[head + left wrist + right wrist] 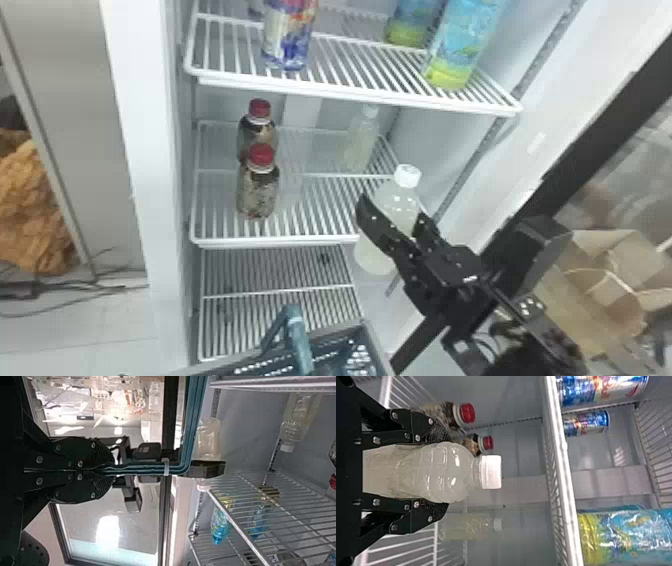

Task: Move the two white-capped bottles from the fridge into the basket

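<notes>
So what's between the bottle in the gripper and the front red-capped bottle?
In the head view, a finger of the right gripper comes first, against the white-capped bottle, then a bare stretch of wire shelf before the front red-capped bottle.

No lettering reads clearly (cans (587, 423) and blue-yellow bottles (460, 45) carry colourful print).

red-capped bottles (258, 195): middle shelf (280, 242) | cans (289, 37), blue bottles (462, 37): upper shelf (350, 94)
</notes>
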